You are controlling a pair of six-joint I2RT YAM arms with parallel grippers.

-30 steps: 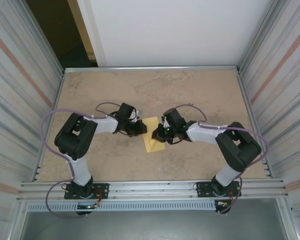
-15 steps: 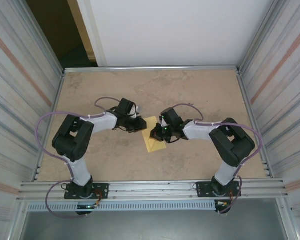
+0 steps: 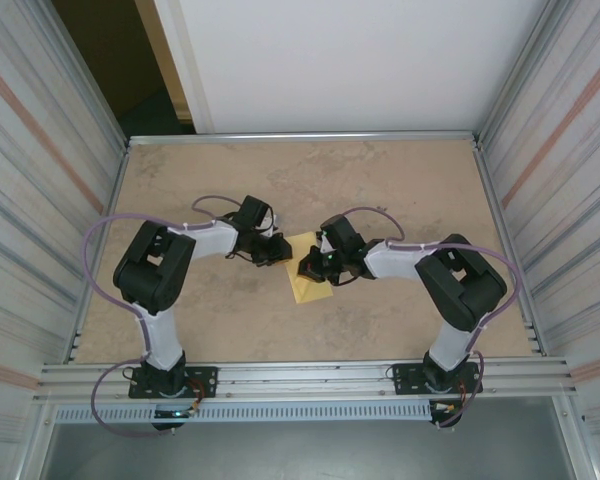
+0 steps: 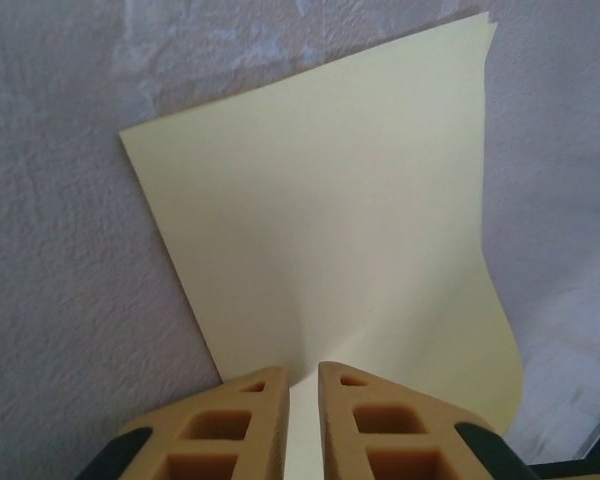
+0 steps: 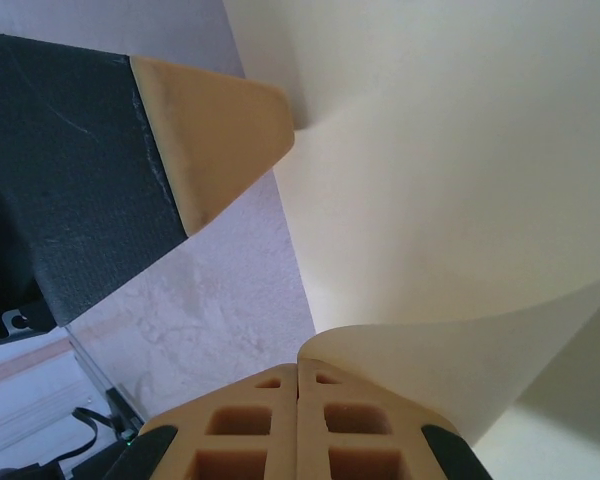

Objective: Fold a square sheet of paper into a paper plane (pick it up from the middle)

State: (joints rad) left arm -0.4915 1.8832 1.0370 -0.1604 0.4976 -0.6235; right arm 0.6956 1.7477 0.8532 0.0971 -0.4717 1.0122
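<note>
Beige mottled desk [image 3: 380, 180] in a walled cell: square sheet of paper [image 3: 302, 288] held between two arms.

Left fingers [image 4: 235, 420] were nearly closed, pressing down on the sheet near its edge. The paper puckered at the fingertips and stretched flat away from them. Right fingers [image 5: 245, 425] were pressed together, apparently nipping the opposite edge, which was lifted in a curl. The sheet lay mid-desk between both grippers, each arm equally near. Judged: the coming fold depends on carrying the curled edge toward the left gripper.

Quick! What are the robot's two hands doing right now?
Left gripper: slightly open, pressing down on the yellow paper near its edge.
Right gripper: closed, pinching the paper's curled-up edge.
</note>
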